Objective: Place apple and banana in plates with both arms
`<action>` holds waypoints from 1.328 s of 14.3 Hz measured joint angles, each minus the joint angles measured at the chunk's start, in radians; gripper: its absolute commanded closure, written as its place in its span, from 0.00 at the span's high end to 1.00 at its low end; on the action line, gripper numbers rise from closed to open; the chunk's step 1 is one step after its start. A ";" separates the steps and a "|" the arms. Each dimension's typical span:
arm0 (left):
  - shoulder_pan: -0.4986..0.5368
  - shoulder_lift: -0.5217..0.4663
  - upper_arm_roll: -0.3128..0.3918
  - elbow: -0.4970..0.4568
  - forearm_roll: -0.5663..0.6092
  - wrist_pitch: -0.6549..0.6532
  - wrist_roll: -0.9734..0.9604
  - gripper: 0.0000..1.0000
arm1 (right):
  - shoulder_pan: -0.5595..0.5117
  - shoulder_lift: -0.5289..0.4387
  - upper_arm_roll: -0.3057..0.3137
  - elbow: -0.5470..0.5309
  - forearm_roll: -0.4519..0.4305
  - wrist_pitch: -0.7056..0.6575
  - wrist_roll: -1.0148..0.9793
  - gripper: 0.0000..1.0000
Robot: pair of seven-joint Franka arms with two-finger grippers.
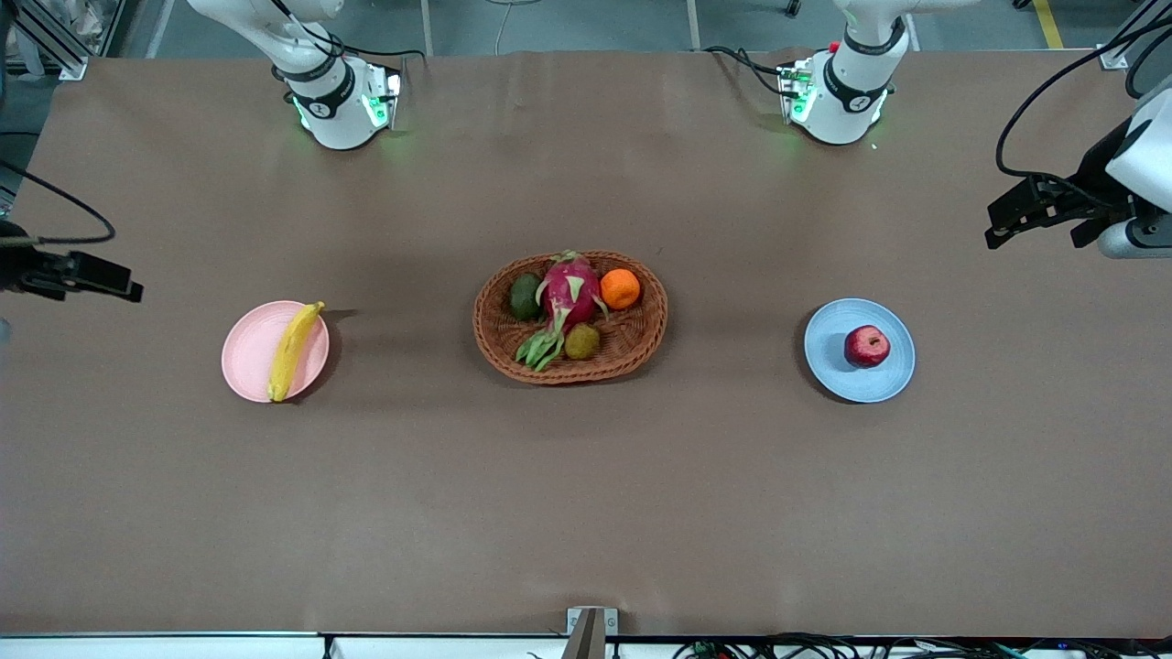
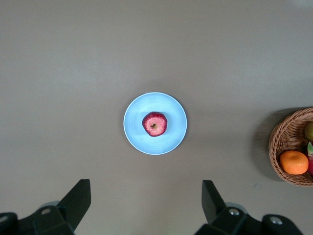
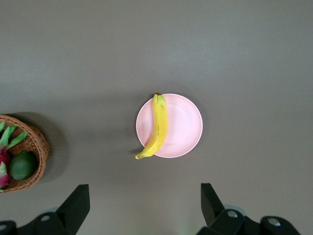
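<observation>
Both arms' fingers (image 2: 78,198) (image 3: 78,200) hang spread and empty, apple (image 1: 866,346) on blue plate (image 1: 829,361), banana (image 1: 293,350) on pink plate (image 1: 243,352).

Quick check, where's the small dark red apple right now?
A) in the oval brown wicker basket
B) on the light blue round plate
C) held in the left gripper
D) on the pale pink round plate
B. The small dark red apple sits on the light blue round plate toward the left arm's end of the table, while the left gripper is open and empty high over it.
</observation>
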 measured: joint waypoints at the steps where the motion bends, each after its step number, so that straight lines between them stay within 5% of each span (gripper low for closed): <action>1: 0.000 0.000 0.000 0.000 0.000 0.000 0.000 1.00 | -0.001 -0.005 -0.001 0.007 -0.001 0.002 0.000 1.00; 8: 0.000 0.000 0.001 0.000 0.000 0.000 0.000 1.00 | -0.013 -0.003 -0.002 0.053 -0.018 0.066 0.003 1.00; 19: 0.000 0.000 0.000 0.000 0.000 0.001 0.000 1.00 | -0.013 -0.131 -0.002 -0.118 -0.029 0.176 0.003 1.00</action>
